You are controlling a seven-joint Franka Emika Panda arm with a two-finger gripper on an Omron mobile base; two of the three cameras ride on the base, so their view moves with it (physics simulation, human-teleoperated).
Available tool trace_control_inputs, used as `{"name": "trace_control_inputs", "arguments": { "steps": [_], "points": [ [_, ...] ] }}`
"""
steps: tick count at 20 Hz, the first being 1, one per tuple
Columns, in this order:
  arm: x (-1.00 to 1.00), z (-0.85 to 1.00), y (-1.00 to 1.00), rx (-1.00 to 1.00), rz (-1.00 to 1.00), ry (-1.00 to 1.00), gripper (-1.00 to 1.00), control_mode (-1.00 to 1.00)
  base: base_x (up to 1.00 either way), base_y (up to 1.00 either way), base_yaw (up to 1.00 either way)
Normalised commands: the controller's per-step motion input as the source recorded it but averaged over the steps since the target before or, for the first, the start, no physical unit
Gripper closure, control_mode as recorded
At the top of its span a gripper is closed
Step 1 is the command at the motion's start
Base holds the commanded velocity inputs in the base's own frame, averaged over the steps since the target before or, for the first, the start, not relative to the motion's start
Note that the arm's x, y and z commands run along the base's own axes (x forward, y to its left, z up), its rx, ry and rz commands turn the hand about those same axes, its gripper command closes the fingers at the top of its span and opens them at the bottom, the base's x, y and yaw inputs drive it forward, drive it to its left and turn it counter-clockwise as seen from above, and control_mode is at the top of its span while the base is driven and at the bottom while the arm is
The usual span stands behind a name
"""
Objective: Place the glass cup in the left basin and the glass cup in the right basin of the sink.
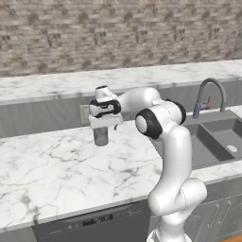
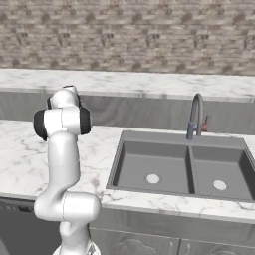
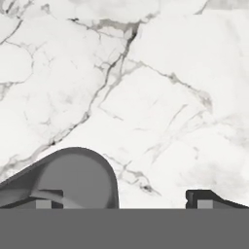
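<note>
tool (image 1: pixel 101 128): jaws wide, holding nothing, over cup
glass cup (image 1: pixel 100 136): upright on table (image 1: pixel 52 160), left of sink (image 2: pixel 182 167)
progress: both basins bare, 0 of 2 placed, grasp pending

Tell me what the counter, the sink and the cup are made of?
The counter looks like polished white marble, going by its grey veins. The sink seems matte dark grey, maybe stone or coated metal. The cup looks like smoky grey glass, though the see-through look is faint.
</note>
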Motion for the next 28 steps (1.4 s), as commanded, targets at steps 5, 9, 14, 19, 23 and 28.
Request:
{"name": "trace_control_inputs", "arguments": {
  "steps": [5, 9, 14, 19, 23, 28],
  "points": [
    [0.11, -0.13, 0.02, 0.0, 0.0, -0.04, -1.0, -1.0, 0.0, 0.0, 0.0],
    [0.08, -0.12, 0.02, 0.0, 0.0, -0.03, -1.0, -1.0, 0.0, 0.0, 0.0],
    [0.0, -0.13, 0.0, 0.01, 0.0, 0.0, -1.0, -1.0, 0.0, 0.0, 0.0],
    [-0.08, -0.14, 0.0, 0.0, 0.0, 0.0, 1.0, -1.0, 0.0, 0.0, 0.0],
    [-0.17, -0.16, 0.0, 0.0, -0.03, 0.0, 1.0, -1.0, 0.0, 0.0, 0.0],
    [-0.25, -0.16, -0.03, 0.0, -0.09, 0.0, 1.0, -1.0, 0.0, 0.0, 0.0]
  ]
}}
